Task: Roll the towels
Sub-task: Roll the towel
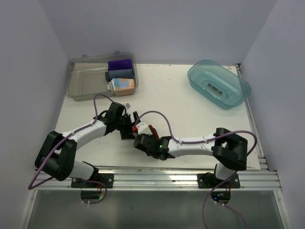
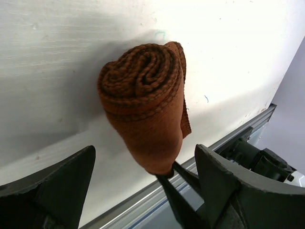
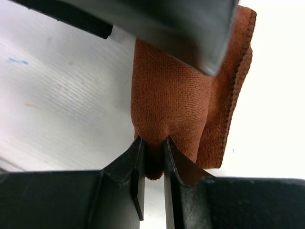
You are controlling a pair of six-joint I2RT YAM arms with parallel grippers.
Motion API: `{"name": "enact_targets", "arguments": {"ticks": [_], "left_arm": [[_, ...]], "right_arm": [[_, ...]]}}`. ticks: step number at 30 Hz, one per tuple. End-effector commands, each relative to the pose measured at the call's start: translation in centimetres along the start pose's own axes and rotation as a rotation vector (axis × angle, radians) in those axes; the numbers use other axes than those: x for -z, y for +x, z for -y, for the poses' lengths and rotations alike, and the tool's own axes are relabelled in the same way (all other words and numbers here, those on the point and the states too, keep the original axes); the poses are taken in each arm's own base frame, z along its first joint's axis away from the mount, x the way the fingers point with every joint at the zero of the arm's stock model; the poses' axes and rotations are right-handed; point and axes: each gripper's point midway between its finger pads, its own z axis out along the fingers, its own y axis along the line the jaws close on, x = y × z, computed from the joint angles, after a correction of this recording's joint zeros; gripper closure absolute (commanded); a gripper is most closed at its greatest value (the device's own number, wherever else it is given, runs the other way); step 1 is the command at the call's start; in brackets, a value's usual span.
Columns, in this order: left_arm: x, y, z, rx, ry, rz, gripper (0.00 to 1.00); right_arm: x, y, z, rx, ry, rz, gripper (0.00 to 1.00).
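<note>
We see the rust-brown towel (image 2: 143,105) rolled tight. Its long axis runs from our right gripper (image 3: 153,152), clamped on one end, towards our left gripper (image 2: 144,150), whose jaws stand wide apart on either side, facing the spiral end, over bare white tabletop (image 2: 57,57).

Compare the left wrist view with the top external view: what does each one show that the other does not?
Only the left wrist view shows the spiral end of the rolled rust-brown towel, with the open left gripper on both sides of it, not touching. Only the top external view shows the clear bin holding the purple cloth, the grey-blue cloth and the patterned towel, and the teal tub. Both show this towel, the right gripper and the white table.
</note>
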Motion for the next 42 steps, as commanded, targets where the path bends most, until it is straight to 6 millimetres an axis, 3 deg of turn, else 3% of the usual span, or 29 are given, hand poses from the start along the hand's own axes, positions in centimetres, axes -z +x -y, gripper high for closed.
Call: {"name": "enact_targets", "arguments": {"ticks": [1,2,3,4,6,7,9,13,18,20,21,23,29,31,32,33,34,36,41,42], "left_arm": [[1.7,-1.4,0.9,-0.022,0.024,0.054,0.11],[1.9,-1.5,0.9,-0.022,0.023,0.057,0.11],[2.0,-1.6,1.0,-0.025,0.026,0.062,0.11],[2.1,-1.6,1.1,-0.027,0.029,0.061,0.11],[2.0,-1.6,1.3,-0.031,0.044,0.058,0.11],[1.9,-1.5,1.2,-0.030,0.047,0.054,0.11],[1.8,-1.3,1.5,-0.036,0.070,0.046,0.11],[1.0,-0.8,1.6,-0.049,0.098,0.006,0.12],[-0.3,-0.1,1.7,-0.054,0.127,-0.032,0.19],[-0.7,0.0,1.6,-0.045,0.134,-0.040,0.23],[-0.8,0.1,1.6,-0.044,0.137,-0.043,0.24],[-1.1,0.0,1.7,-0.042,0.140,-0.047,0.26],[-1.5,-0.2,1.9,-0.040,0.142,-0.050,0.37],[-1.5,-0.2,2.0,-0.036,0.140,-0.051,0.40],[-1.5,-0.2,2.0,-0.033,0.137,-0.052,0.42],[-1.6,-0.2,1.8,-0.028,0.127,-0.050,0.43],[-1.6,-0.3,1.8,-0.022,0.119,-0.047,0.43],[-1.6,-0.3,1.4,-0.009,0.096,-0.045,0.45],[-1.8,-0.1,0.9,0.015,0.079,-0.051,0.48],[-1.8,-0.1,0.8,0.017,0.074,-0.047,0.48]], "right_arm": [[0.3,-1.0,-1.7,-0.175,-0.219,0.042,0.91],[0.7,-0.8,-2.3,-0.204,-0.284,0.025,0.91],[1.2,-2.0,-2.5,-0.251,-0.336,0.066,0.91],[1.1,-0.9,-2.3,-0.286,-0.351,0.045,0.91],[1.7,-2.2,-2.4,-0.378,-0.442,0.070,0.91],[1.2,-1.5,-1.6,-0.415,-0.450,0.053,0.91],[1.9,-2.4,-2.0,-0.490,-0.535,0.075,0.91],[1.7,-1.9,-1.4,-0.599,-0.634,0.059,0.91],[2.2,-2.5,-1.6,-0.696,-0.768,0.070,0.91],[1.9,-1.5,-1.7,-0.718,-0.804,0.034,0.91],[2.3,-2.1,-1.7,-0.743,-0.841,0.053,0.91],[2.1,-1.0,-1.5,-0.772,-0.871,0.023,0.91],[1.8,-0.5,-1.0,-0.814,-0.902,0.005,0.89],[1.7,-0.8,-0.9,-0.803,-0.889,0.007,0.82],[0.8,0.9,-0.4,-0.814,-0.803,-0.070,0.77],[0.7,0.9,0.1,-0.772,-0.755,-0.068,0.65],[0.7,-0.4,0.3,-0.744,-0.714,-0.058,0.59],[0.9,-0.4,2.0,-0.667,-0.537,-0.060,0.41],[2.6,-1.2,5.3,-0.545,-0.252,-0.041,0.25],[2.8,-0.2,6.1,-0.507,-0.185,-0.077,0.25]]}}
